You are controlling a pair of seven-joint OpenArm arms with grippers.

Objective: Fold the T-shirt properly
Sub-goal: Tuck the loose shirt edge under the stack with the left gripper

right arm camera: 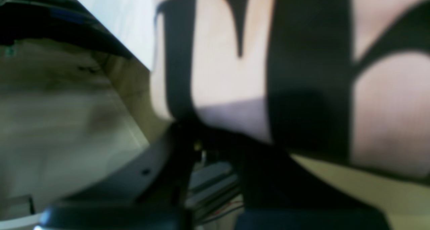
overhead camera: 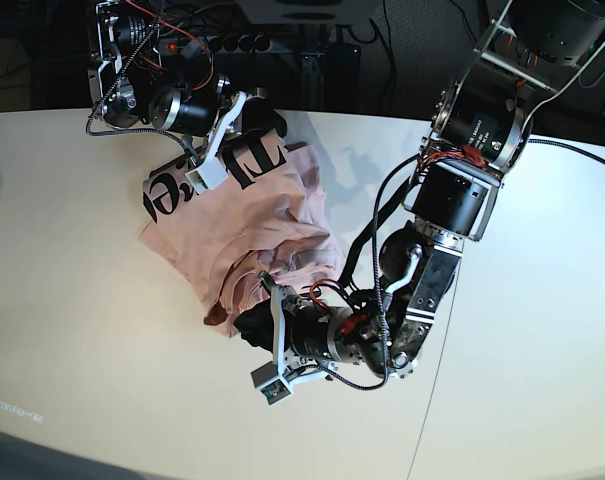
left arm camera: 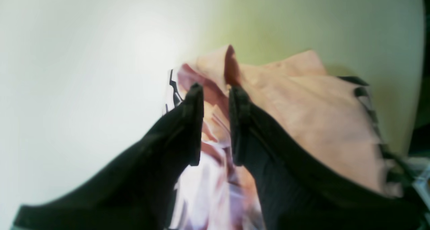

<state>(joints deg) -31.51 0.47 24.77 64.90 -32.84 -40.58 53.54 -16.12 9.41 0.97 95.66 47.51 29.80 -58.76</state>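
T-shirt (overhead camera: 237, 220) bunched on table (overhead camera: 72, 350), between 2 end effectors

Black-and-silver arms (overhead camera: 462, 200), red wires, white wrist mounts.

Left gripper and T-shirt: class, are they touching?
Not touching. In the left wrist view, the T-shirt lies beyond the parted black fingers of the left gripper.

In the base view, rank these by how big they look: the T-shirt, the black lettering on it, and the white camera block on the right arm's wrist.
Largest to smallest, as seen in the base view:
1. The T-shirt, spread and bunched across the table.
2. The black lettering showing on its far part.
3. The white camera block, clearly smallest, though it sits above the cloth, nearer the camera.
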